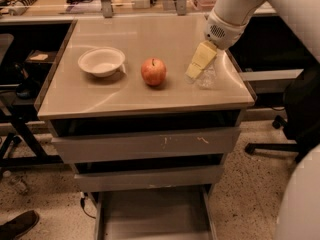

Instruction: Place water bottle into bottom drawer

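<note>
The water bottle (207, 77) is small and clear and stands upright on the right side of the cabinet top (125, 91). My gripper (199, 64), pale yellow on a white arm, comes down from the upper right and sits right against the bottle's left side, partly covering it. The bottom drawer (152, 215) is pulled out at the foot of the cabinet, and its flat grey floor shows. It lies well below and to the left of the gripper.
A red apple (153, 71) and a white bowl (101, 61) stand on the cabinet top left of the bottle. The two upper drawer fronts (145, 145) are shut. An office chair base (280, 139) is at the right, a shoe (19, 225) at the lower left, and the robot's white body (300, 204) at the lower right.
</note>
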You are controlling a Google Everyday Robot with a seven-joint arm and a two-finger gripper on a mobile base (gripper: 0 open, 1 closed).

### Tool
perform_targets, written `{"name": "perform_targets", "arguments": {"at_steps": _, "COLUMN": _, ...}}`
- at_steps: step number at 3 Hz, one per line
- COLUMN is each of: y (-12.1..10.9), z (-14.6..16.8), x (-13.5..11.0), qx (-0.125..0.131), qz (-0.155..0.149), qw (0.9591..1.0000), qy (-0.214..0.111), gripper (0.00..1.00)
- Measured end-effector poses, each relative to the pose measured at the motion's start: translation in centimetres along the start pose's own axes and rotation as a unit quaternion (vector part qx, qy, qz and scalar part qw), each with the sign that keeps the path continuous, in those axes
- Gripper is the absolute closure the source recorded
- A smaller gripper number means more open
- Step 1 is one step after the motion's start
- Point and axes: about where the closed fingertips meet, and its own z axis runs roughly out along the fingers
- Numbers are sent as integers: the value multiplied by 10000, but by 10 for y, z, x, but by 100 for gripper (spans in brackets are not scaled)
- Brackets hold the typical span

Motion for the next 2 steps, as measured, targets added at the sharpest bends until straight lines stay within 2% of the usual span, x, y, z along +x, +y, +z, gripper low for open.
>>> {"name": "perform_targets", "arguments": {"at_steps": 2, "y": -35, "z": 32, "x": -16, "qx": 127, "qz": 410, "qw": 9985, "qy": 332, "gripper": 0}}
